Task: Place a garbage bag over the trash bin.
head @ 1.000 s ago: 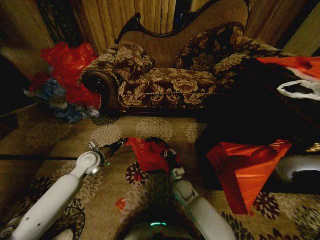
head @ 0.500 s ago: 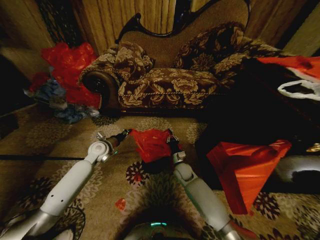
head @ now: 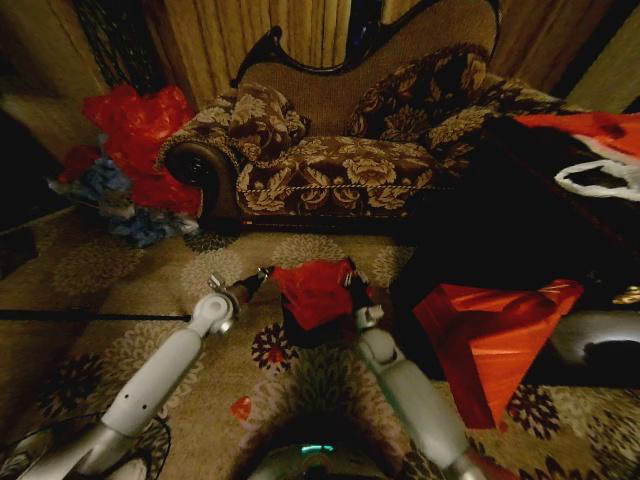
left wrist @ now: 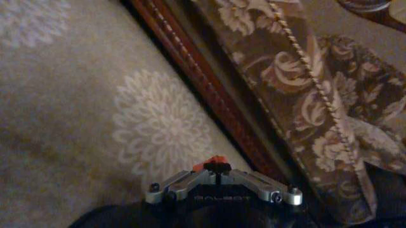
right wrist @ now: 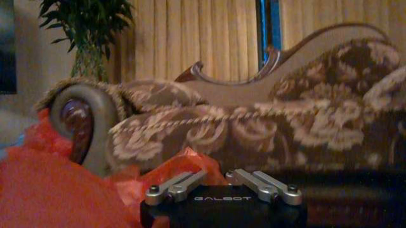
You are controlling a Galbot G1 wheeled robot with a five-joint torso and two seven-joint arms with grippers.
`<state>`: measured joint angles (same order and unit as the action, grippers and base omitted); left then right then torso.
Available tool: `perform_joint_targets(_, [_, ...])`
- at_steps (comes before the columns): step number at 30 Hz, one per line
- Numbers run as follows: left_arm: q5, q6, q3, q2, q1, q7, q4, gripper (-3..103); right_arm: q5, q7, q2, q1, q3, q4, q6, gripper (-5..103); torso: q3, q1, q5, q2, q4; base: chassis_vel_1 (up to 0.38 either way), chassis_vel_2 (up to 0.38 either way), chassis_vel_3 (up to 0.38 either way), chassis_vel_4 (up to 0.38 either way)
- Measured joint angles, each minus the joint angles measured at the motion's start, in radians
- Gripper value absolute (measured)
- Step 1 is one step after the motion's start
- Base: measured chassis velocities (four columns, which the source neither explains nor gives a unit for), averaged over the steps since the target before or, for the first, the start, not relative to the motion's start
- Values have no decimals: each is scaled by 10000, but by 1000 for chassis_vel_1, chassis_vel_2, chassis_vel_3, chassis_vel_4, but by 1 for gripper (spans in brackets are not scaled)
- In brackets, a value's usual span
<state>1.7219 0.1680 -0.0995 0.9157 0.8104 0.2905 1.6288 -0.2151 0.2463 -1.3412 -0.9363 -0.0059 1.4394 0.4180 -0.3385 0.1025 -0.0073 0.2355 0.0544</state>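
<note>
Just below the centre of the head view, the garbage bag (head: 315,290) is draped over the trash bin (head: 318,328) on the carpet (head: 120,300) before the sofa (head: 340,160). The left gripper (head: 266,272) pinches the bag's left edge, the right gripper (head: 350,274) its right edge, both closed on the red film.

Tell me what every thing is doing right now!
Thin glossy red plastic garbage bag: held up between both end effectors, stretched out, draped over the bin's top.
Small black round trash bin: upright on the carpet, mostly hidden under the bag.
Left end effector: shut on the bag's edge.
Right end effector: gripping the bag's other side.
</note>
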Motion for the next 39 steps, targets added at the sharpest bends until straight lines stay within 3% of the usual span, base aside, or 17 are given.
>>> perform_joint_targets(11, [-36, -197, 7, 10, -711, -110, -826, 0, 259, 260, -186, -636, -212, 484, 304, 0, 1, 0, -2, 0, 0, 0, 0, 0, 0])
perform_joint_targets(23, [-531, -252, 1179, 315, -1716, -819, -2172, 0, 763, 437, -409, -1487, -494, 798, 463, 0, 0, 1, -1, 1, -1, 0, 0, 0, 0])
perform_joint_targets(31, [-611, -235, 2077, 941, -2776, -1047, -2550, 0, 966, 537, -220, -2060, -166, 1220, 487, 0, 0, 1, 3, 1, 0, 0, 0, 0, 0])
perform_joint_targets(39, [-1063, -251, 2948, 2037, -4070, -1341, -3578, 0, 1203, 768, -309, -2630, -166, 1456, 447, 0, -2, 2, 1, 1, 4, 0, 0, 0, 0])
